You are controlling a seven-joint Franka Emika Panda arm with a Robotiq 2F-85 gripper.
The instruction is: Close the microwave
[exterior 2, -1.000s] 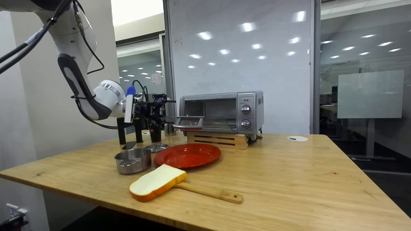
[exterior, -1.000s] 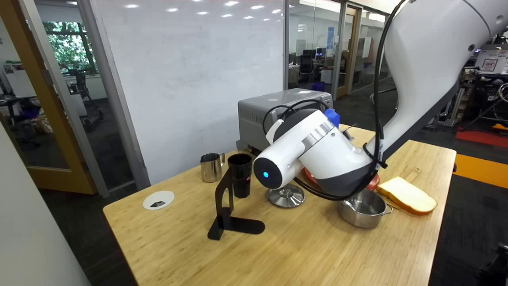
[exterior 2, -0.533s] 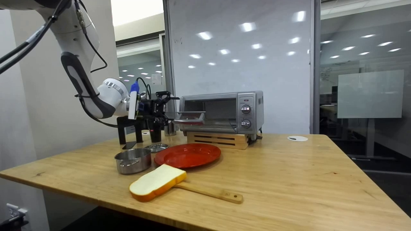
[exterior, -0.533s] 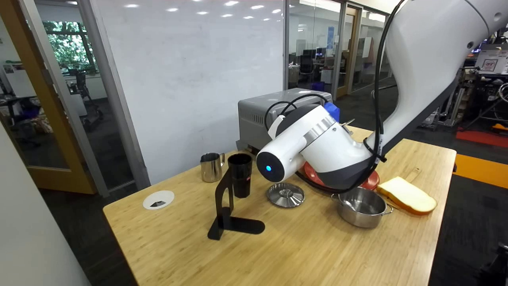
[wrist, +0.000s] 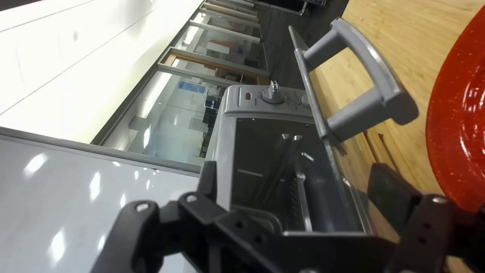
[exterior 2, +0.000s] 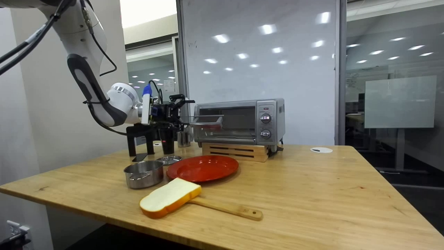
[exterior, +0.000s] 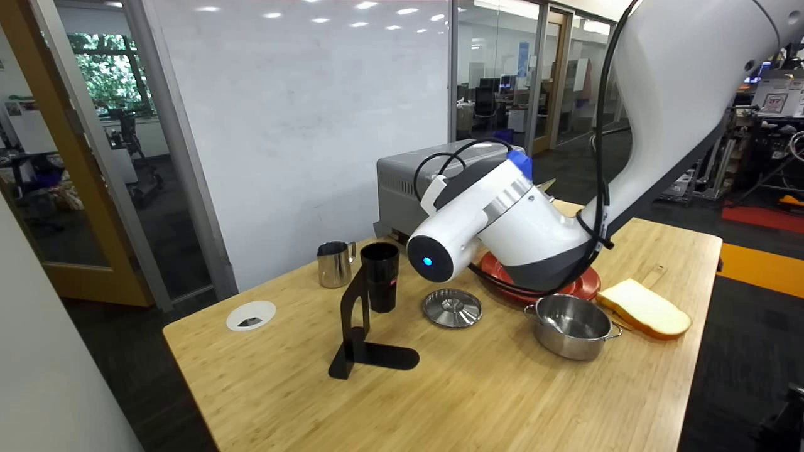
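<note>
Toaster oven [exterior 2: 239, 121]: boxy, grey, two dial knobs [exterior 2: 265, 118], on a slatted wooden stand [exterior 2: 235, 152] before a glossy whiteboard [exterior 2: 260, 76]
Door [wrist: 322, 127]: glass, grey-trimmed, tilted outward, ajar, arched grey handle [wrist: 367, 57] jutting from its outer face
Gripper [wrist: 299, 185]: black fingers [wrist: 207, 178] spread wide apart at the door's side; whether touching it, cannot tell
Plate [exterior 2: 208, 169]: round, glossy red
Pot [exterior 2: 145, 178]: steel, loop-handled
Tabletop [exterior 2: 312, 194]: pale grained wood under both

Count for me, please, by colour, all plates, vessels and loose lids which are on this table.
Red: 1 (plate)
Black: 1 (tall cup)
Silver: 3 (pot, lid, pitcher)
Total: 5
</note>
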